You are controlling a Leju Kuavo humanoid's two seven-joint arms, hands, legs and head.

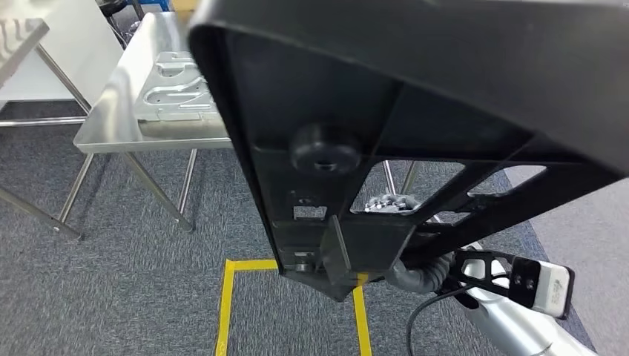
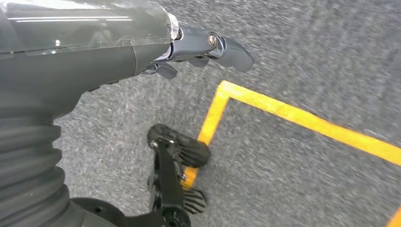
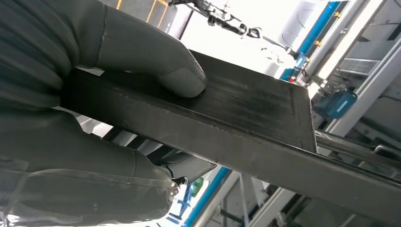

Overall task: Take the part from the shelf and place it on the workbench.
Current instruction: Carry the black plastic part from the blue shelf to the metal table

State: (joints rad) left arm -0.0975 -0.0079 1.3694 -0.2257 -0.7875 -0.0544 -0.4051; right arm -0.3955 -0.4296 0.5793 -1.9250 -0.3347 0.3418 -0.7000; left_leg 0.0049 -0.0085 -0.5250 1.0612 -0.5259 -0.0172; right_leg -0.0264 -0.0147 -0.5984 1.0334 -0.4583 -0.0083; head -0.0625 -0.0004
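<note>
Black ribbed plastic part (image 1: 415, 96), flat matte panel, pinched between right hand (image 3: 85, 109) thumb and fingers. Left hand (image 2: 203, 47) fingers loosely apart, empty.

The part (image 1: 415, 96) I held was matte black; my thumb (image 3: 182, 78) on it was grey. The carpet (image 1: 133, 297) was speckled grey with yellow tape (image 1: 226, 304) at six o'clock; the desk (image 1: 111, 126) was shiny silver.

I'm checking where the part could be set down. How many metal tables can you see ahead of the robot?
2. One steel table stands ahead on the carpet, with silver parts on it; a second table shows at the far left edge. The held black part may hide others.
</note>
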